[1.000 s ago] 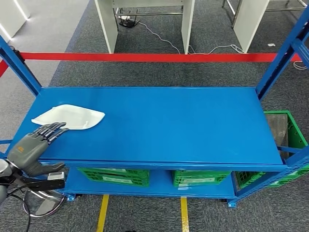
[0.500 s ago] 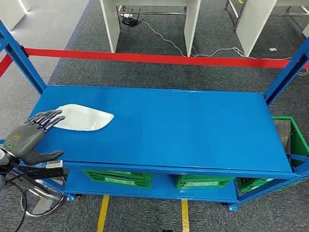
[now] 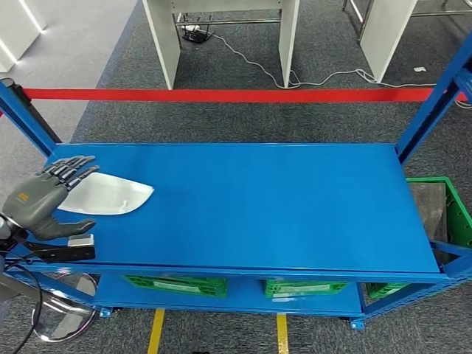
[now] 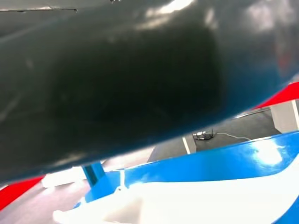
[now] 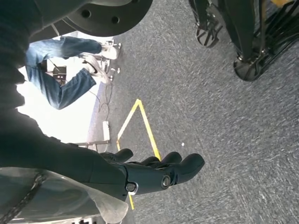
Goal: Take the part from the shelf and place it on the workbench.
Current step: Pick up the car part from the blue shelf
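While the left hand (image 3: 41, 200) has edged forward, fingers spread and holding nothing, its fingertips now overlap the white part (image 3: 108, 195) lying on the blue shelf (image 3: 267, 199); grasping comes next. The right hand (image 5: 155, 173) hangs open.

I see my left hand (image 3: 39, 203) low at the left side of the head view, palm turned down, fingers (image 3: 72, 168) stretched forward and a little apart, thumb pointing sideways. It seems to hold nothing, and its wrist view shows the white part lying on the shelf. My right hand (image 5: 155, 173) hangs down, fingers straight and together, holding nothing.
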